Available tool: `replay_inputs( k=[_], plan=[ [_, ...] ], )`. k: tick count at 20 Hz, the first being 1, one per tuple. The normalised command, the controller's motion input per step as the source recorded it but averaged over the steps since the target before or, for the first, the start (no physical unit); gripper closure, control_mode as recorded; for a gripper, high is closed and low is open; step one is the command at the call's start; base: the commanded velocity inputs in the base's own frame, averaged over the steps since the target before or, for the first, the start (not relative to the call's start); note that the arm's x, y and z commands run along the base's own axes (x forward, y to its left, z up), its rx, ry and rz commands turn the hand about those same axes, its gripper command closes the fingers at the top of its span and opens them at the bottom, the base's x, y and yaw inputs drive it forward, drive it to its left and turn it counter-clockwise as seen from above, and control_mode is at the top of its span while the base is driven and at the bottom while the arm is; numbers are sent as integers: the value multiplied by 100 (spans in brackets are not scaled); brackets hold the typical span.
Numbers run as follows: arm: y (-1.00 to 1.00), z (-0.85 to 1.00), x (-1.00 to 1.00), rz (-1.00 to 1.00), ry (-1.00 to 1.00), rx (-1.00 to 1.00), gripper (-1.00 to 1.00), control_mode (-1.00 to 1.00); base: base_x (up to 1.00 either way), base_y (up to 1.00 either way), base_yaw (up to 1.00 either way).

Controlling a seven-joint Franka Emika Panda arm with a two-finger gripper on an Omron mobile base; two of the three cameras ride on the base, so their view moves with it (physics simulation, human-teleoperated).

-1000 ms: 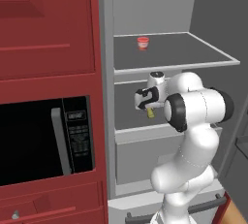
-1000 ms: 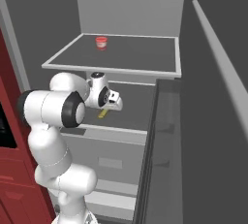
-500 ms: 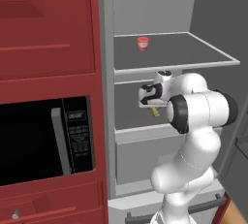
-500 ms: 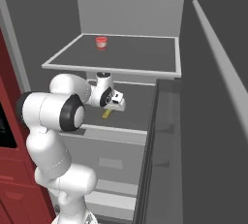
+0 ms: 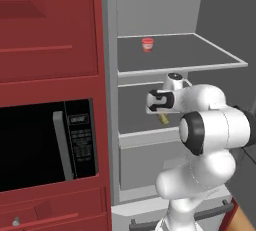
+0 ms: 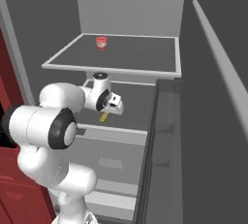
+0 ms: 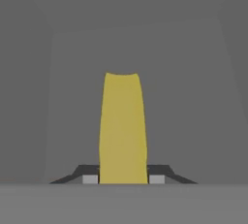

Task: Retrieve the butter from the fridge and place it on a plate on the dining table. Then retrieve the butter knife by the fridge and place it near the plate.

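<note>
The butter (image 7: 122, 126) is a thin yellow stick reaching away from me between my finger tips in the hand view. It also peeks out below the hand on the middle shelf of the open fridge (image 5: 200, 67), as butter (image 5: 163, 119) and butter (image 6: 103, 117). My gripper (image 7: 123, 179) is shut on the butter's near end, one tip on each side. The hand reaches into the fridge (image 6: 121, 68) under the upper shelf, gripper (image 5: 162, 114) pointing down at the shelf. Whether the stick still rests on the shelf I cannot tell.
A small red-and-white cup (image 5: 147, 44) stands on the upper shelf, above and behind the hand. A black microwave (image 5: 35, 145) sits in the red cabinet wall to the left. The open fridge door (image 6: 208, 97) runs along the right side.
The jaws have stayed shut on the butter over the last second. The hand has shifted slightly to the right inside the fridge.
</note>
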Motion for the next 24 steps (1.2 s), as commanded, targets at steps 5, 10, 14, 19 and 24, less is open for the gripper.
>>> replay_inputs(
  k=[5, 10, 14, 19, 24],
  plan=[
    [10, 27, -89, 0, -3, 0, 100, -100, 0, 0, 0],
    [27, 49, -76, 0, 0, -1, 100, -100, 0, 0, 0],
    [8, 98, -68, 0, -2, 0, 100, -100, 0, 0, 0],
    [4, 97, -73, 0, 5, -2, 100, -100, 0, 0, 0],
    [6, 94, -76, 0, 4, -5, 100, -100, 0, 0, 0]
  ],
)
